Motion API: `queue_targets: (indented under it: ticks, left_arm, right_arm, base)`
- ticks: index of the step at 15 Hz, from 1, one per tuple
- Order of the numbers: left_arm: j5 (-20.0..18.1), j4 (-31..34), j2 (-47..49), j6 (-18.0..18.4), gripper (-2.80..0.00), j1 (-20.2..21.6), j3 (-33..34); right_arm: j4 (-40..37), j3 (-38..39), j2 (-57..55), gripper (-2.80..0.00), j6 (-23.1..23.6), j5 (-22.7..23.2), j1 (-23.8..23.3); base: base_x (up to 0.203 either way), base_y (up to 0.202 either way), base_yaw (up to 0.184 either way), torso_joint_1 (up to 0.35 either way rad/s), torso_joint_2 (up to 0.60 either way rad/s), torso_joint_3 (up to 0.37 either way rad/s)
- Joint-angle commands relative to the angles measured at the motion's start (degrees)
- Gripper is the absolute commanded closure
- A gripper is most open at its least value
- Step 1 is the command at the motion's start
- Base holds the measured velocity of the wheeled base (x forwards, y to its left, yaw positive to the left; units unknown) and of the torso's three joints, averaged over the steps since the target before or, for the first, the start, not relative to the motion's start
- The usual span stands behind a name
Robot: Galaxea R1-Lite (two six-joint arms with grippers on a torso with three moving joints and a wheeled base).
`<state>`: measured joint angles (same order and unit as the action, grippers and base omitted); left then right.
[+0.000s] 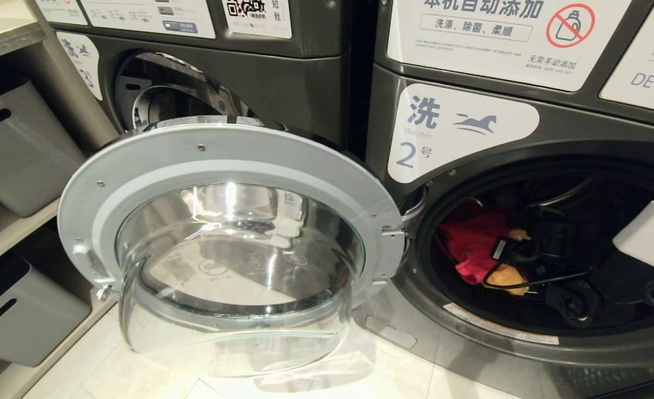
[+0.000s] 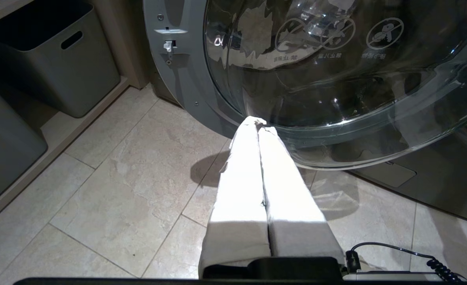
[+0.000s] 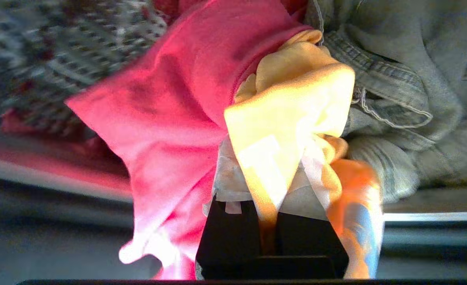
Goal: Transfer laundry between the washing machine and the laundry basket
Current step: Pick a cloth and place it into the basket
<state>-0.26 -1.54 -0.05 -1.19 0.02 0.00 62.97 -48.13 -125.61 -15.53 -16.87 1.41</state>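
Yellow cloth (image 3: 292, 114) sits pinched between right gripper (image 3: 271, 186) fingers.

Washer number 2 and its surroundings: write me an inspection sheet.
Surface: pale tiled floor, bare where visible.
Job's things: yellow-orange cloth, pink garment and grey denim garment inside the dark drum; round glass door open.
Clutter: nothing seen.
Grippers: right gripper in the drum, shut on the yellow-orange cloth; left gripper shut, empty, above floor.
Cables: coiled black cable.
Surroundings: grey storage bins on shelves.
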Motion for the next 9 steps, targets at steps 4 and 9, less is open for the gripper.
queue_targets:
  ticks: [4,9]
  left_arm:
    - [0.00,-0.05,-0.04,-0.04,0.00,0.06,0.62]
    - [0.00,-0.05,-0.04,-0.04,0.00,-0.02,0.62]
  right_arm:
    - [8.22,14.86,9.08,0.00,1.95,-0.06,2.07]
    - [11.51,25.37,17.87,0.00,2.26,0.16,2.94]
  base:
    - [0.000,0.000,0.000,0.000,0.00,0.000]
    - [0.000,0.000,0.000,0.000,0.00,0.000]
